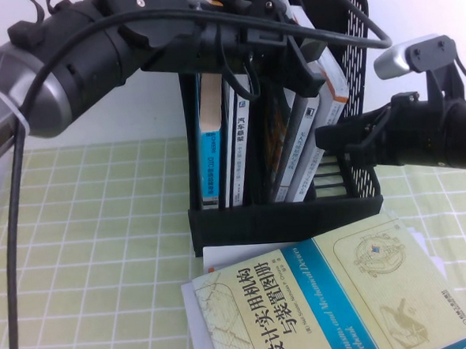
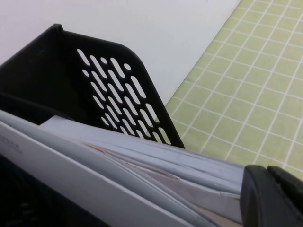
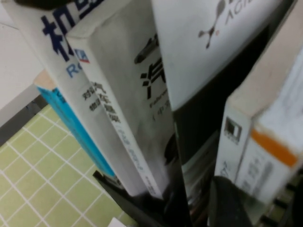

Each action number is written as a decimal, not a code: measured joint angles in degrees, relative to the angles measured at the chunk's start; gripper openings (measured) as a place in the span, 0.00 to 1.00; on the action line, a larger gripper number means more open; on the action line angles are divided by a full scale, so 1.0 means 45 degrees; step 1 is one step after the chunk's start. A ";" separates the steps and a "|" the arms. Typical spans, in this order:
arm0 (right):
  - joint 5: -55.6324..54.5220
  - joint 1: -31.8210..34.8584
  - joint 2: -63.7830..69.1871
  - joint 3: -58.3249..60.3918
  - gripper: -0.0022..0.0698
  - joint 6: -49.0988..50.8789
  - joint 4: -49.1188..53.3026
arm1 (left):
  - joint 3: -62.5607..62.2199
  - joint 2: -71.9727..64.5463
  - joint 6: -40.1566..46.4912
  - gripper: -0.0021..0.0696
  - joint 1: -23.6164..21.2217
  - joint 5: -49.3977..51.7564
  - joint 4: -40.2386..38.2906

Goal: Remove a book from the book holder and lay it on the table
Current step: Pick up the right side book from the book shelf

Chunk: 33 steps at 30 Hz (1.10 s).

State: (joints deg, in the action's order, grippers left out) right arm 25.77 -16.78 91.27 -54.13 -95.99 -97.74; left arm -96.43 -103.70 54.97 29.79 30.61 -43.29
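While the left gripper (image 1: 276, 41), fingers unreadable, reaches into the book holder (image 1: 287, 215) at upper centre and the right gripper (image 1: 349, 140) hovers mid-right, fingers unreadable too, the upright books (image 1: 238, 134) look stiff, heavy and slick-covered, best pinched by the spine top

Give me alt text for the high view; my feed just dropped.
The left gripper reaches into the top of a black perforated plastic book holder full of upright books, and the right gripper is at its right side. A pale green paperback book lies flat on the green checked tablecloth in front.
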 joint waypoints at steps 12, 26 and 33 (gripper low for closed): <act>-0.0123 -0.0008 0.0889 -0.0928 0.42 0.0587 0.0000 | 0.0000 0.0000 -0.0020 0.03 -0.0009 -0.0023 0.0079; 0.0037 -0.0008 0.0083 -0.0902 0.24 -0.0858 0.0140 | 0.0000 0.0103 -0.0384 0.03 -0.0149 0.0221 0.0245; -0.0118 -0.0008 -0.1309 -0.0934 0.23 -0.0914 0.0200 | 0.0060 0.0617 -0.1284 0.03 -0.0431 0.0693 0.0804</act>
State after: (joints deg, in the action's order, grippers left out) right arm 25.24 -16.82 85.38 -58.34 -100.11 -96.84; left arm -96.16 -100.93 49.20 27.85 33.72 -39.67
